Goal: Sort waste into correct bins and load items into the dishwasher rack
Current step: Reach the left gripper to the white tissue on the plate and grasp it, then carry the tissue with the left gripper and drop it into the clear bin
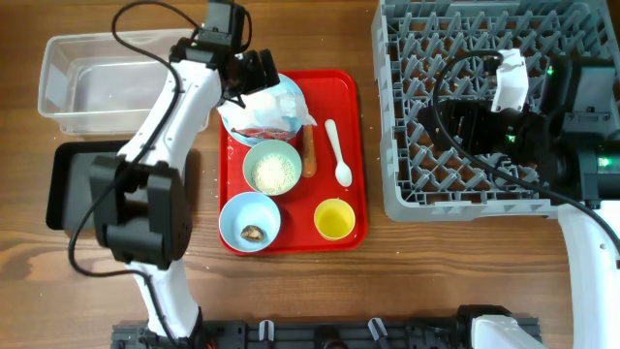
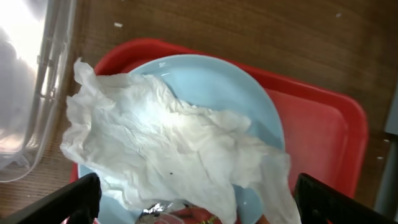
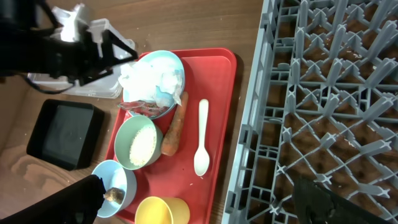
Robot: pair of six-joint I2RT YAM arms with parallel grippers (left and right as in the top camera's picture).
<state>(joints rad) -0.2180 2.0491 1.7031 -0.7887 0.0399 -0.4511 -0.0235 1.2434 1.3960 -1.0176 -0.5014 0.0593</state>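
A crumpled white napkin [image 2: 168, 143] lies on the light blue plate [image 2: 224, 87], with the red-and-white wrapper [image 2: 186, 214] under its near edge. My left gripper [image 2: 200, 202] is open and empty just above them, over the back of the red tray [image 1: 254, 73]. On the tray sit a bowl of rice grains [image 1: 272, 168], a bowl with a brown lump [image 1: 250, 221], the yellow cup [image 1: 334, 219], the white spoon [image 1: 338, 153] and the orange stick [image 1: 309, 155]. My right gripper [image 3: 208, 199] is open and empty above the grey rack [image 1: 494, 184].
The clear tub [image 1: 97, 82] stands at the back left, with the black tray [image 1: 82, 184] in front of it. The red tray [image 1: 354, 116] lies between them and the rack. My left arm reaches across the black tray's right side.
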